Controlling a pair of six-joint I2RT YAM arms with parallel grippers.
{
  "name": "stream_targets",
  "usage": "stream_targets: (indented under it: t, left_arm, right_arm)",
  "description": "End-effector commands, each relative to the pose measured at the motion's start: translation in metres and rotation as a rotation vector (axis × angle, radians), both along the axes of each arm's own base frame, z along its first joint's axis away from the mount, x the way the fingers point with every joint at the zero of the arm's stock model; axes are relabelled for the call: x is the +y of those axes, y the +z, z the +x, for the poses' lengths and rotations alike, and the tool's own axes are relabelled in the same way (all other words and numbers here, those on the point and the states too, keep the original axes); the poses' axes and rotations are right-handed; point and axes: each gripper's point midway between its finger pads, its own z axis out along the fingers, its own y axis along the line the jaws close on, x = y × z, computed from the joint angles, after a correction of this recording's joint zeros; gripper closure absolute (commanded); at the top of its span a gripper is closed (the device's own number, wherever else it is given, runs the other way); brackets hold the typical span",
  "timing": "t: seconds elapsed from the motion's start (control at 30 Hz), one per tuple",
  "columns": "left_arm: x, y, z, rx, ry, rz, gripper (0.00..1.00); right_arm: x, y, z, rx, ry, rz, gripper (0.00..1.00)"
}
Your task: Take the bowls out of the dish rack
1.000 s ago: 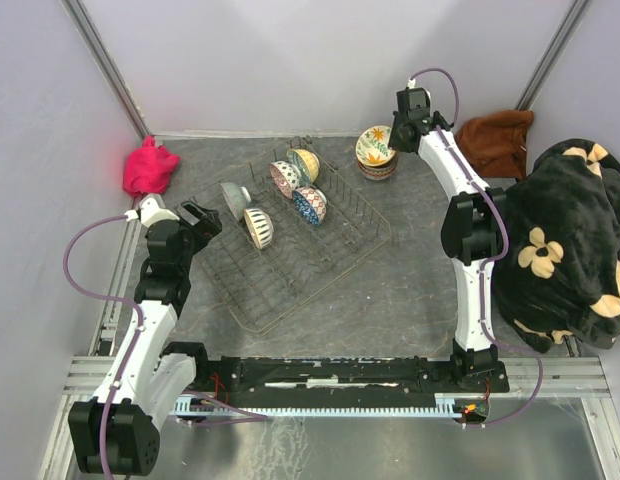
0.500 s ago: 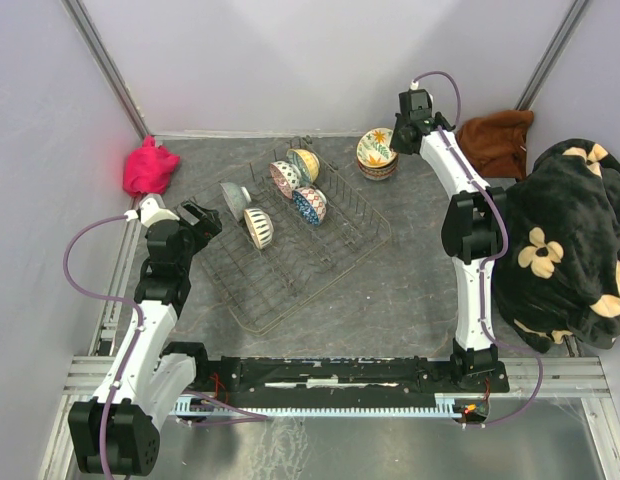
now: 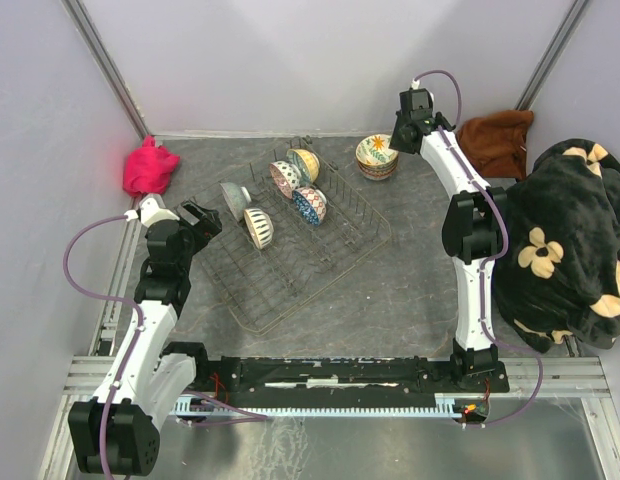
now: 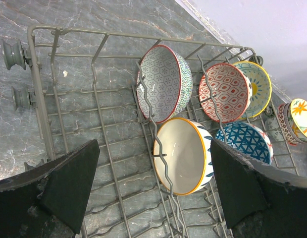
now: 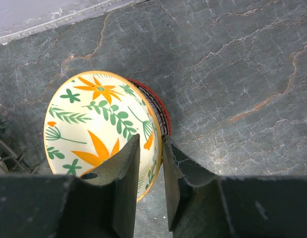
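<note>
Right wrist: right pincer (image 5: pixel 151 144) slightly apart astride glossy floral bowl (image 5: pixel 89 119) rim; left pincer (image 4: pixel 153 148) wide apart

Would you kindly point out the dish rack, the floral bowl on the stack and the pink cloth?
dish rack (image 3: pixel 290 280), top external view, bare wires at its near end.
floral bowl (image 5: pixel 86 121), right wrist view, its painted inside.
pink cloth (image 3: pixel 150 168), top external view, its middle.

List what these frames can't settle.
Right wrist: the floral bowl hides the bowls beneath; only a red rim shows.
Right wrist: the right end effector straddles that bowl's rim; whether its fingers touch is unclear.
Left wrist: a finger of the left end effector covers part of the blue bowl.
Top external: bowl patterns in the dish rack are too small.
</note>
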Motion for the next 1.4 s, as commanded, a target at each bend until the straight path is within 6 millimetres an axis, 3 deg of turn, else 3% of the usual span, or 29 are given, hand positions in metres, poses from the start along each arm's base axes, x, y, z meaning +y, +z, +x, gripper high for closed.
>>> stream_targets:
  t: [0.0,0.53,0.87,1.1,1.2,1.37]
  left_arm:
    - [-0.001,0.017,0.006,-0.066,0.011,-0.031,0.01]
    - [-0.002,0.017,0.005,-0.068,0.01,-0.036,0.01]
    - [-0.002,0.018,0.005,-0.069,0.007,-0.038,0.01]
    - [-0.002,0.019,0.004,-0.071,0.008,-0.038,0.01]
    - [-0.002,0.02,0.004,-0.073,0.007,-0.038,0.01]
    - [-0.003,0.021,0.004,-0.075,0.005,-0.039,0.01]
  right_arm:
    - [-0.004,0.044,0.005,-0.105,-0.017,0.017,0.67]
    - [-0.02,0.089,-0.016,-0.193,-0.048,-0.033,0.63]
    - [-0.016,0.123,-0.037,-0.258,-0.032,-0.091,0.54]
    - [0.024,0.153,-0.061,-0.335,0.074,-0.216,0.42]
    - [0.055,0.156,-0.075,-0.349,0.165,-0.296,0.42]
    - [0.122,0.142,-0.106,-0.345,0.335,-0.366,0.42]
